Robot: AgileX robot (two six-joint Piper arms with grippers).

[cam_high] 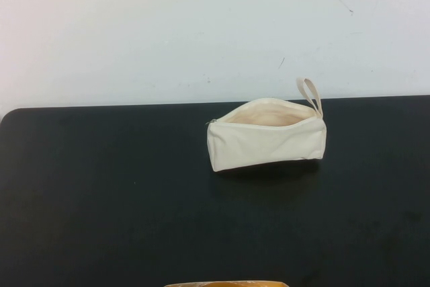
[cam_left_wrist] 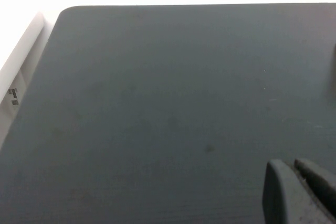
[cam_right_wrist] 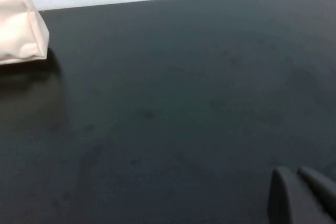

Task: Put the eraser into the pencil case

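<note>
The pencil case (cam_high: 267, 140) is a cream-white fabric pouch lying on the black table (cam_high: 101, 199), right of centre near the far edge. Its zip is open and its loop strap (cam_high: 310, 92) sticks up at its right end. One end of it shows in the right wrist view (cam_right_wrist: 21, 30). The eraser is not in view. My left gripper (cam_left_wrist: 291, 163) is shut and empty above bare table. My right gripper (cam_right_wrist: 294, 171) is shut and empty, well away from the pouch. Neither gripper shows in the high view.
A white wall (cam_high: 201, 25) runs behind the table's far edge. A thin orange-tan strip (cam_high: 225, 284) shows at the bottom edge of the high view. The table's rounded far left corner (cam_left_wrist: 68, 11) shows in the left wrist view.
</note>
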